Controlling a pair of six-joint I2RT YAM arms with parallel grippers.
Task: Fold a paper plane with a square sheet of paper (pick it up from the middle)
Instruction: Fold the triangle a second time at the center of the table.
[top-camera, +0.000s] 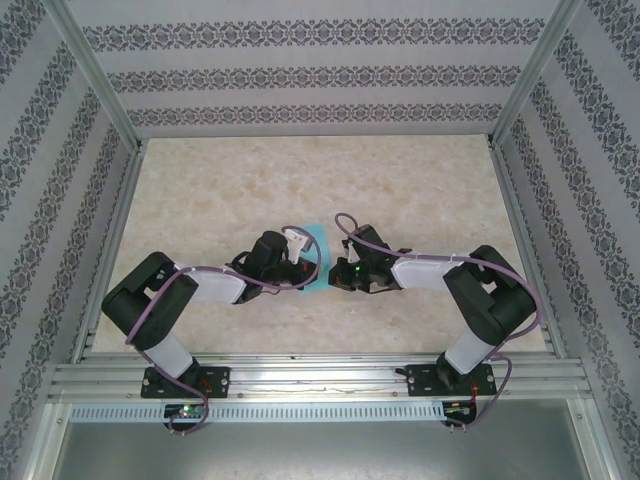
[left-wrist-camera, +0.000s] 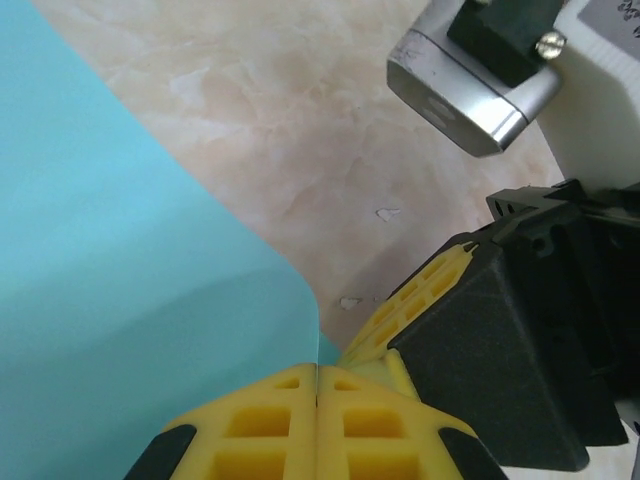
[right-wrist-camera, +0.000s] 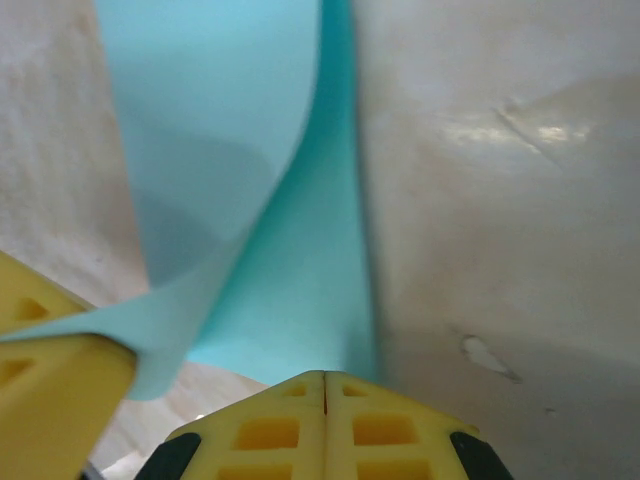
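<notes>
Watching remotely, I had the square sheet of paper (left-wrist-camera: 120, 280) in the middle of the tabletop (left-wrist-camera: 300, 140), between the two arms, partly flat and partly lifted into a soft curl. The left pincer (left-wrist-camera: 317, 390) was pressed together, and the sheet's edge ran straight into the seam of its jaws, so I read it as pinching the paper. The right pincer (right-wrist-camera: 323, 395) was closed too, with the turquoise paper lying behind its tips, not pinched between them.

The sheet looked thin, light and limp. It bowed under its own weight, and I judged it would crease at any careless squeeze and tear if the arms pulled apart. Gripping near the midline seemed wisest.

From overhead the wrists covered most of the sheet. I could not tell whether it was a full square, whether it carried any folds, or how deep it sat in the left grip.
</notes>
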